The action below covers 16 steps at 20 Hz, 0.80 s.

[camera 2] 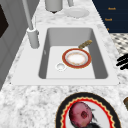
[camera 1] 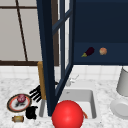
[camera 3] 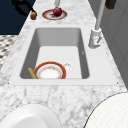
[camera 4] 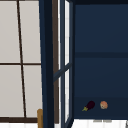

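My right hand [camera 1: 36, 93] hovers left of the sink with straight, spread fingers, beside the brown handle [camera 1: 41, 80] of the open dark blue cabinet door [camera 1: 47, 57]. A hand with straight fingers [camera 2: 122, 61] hangs off the counter's front edge in the left side view. My left hand [camera 1: 31, 112] sits lower, just right of a red-rimmed plate [camera 1: 11, 105] bearing a dark red onion [camera 1: 21, 98] and a small brown item [camera 1: 17, 118]. A large red ball [camera 1: 67, 114] hangs before the sink [camera 1: 93, 100].
In the sink basin lie a red-rimmed plate [camera 2: 76, 58] and a brownish stick [camera 2: 85, 43]. The tap [camera 2: 32, 35] stands at the back. An eggplant [camera 1: 88, 52] and a peach [camera 1: 103, 51] rest on the cabinet shelf. A white plate [camera 1: 120, 108] and grey canister [camera 1: 123, 81] stand right.
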{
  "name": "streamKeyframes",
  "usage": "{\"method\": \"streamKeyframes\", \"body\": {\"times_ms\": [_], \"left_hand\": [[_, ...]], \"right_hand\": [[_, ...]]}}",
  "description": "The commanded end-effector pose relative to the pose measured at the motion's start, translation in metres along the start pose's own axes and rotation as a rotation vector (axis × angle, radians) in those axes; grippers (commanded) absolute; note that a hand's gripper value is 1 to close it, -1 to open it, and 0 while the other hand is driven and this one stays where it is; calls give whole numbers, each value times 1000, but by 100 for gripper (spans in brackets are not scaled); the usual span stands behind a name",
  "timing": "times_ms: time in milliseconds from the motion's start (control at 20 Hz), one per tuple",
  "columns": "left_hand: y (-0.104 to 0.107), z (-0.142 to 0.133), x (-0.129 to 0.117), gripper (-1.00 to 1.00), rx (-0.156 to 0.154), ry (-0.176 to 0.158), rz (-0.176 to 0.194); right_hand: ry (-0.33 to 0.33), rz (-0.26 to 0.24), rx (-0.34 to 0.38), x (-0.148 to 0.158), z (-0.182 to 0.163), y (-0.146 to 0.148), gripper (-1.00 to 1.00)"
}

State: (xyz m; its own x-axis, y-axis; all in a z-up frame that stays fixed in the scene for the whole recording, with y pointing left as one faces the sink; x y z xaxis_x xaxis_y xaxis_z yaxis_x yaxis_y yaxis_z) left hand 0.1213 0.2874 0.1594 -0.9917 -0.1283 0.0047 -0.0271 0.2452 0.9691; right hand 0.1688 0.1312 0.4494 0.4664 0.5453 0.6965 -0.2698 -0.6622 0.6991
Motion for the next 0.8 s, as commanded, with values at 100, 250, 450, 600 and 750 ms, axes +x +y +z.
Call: {"method": "streamKeyframes", "body": {"times_ms": [100, 250, 450, 600, 750], "left_hand": [[0, 0, 0, 0, 0, 0, 0], [0, 0, 0, 0, 0, 0, 0], [0, 0, 0, 0, 0, 0, 0], [0, 0, 0, 0, 0, 0, 0], [0, 0, 0, 0, 0, 0, 0]], "right_hand": [[-99, -37, 21, -25, 17, -5, -100], [-136, -78, 29, -38, 31, -5, -100], [-89, -148, 97, -41, 39, -27, -100], [-63, -170, 153, -48, 46, -39, -100], [-24, -199, 222, -63, 47, -52, -100]]}}
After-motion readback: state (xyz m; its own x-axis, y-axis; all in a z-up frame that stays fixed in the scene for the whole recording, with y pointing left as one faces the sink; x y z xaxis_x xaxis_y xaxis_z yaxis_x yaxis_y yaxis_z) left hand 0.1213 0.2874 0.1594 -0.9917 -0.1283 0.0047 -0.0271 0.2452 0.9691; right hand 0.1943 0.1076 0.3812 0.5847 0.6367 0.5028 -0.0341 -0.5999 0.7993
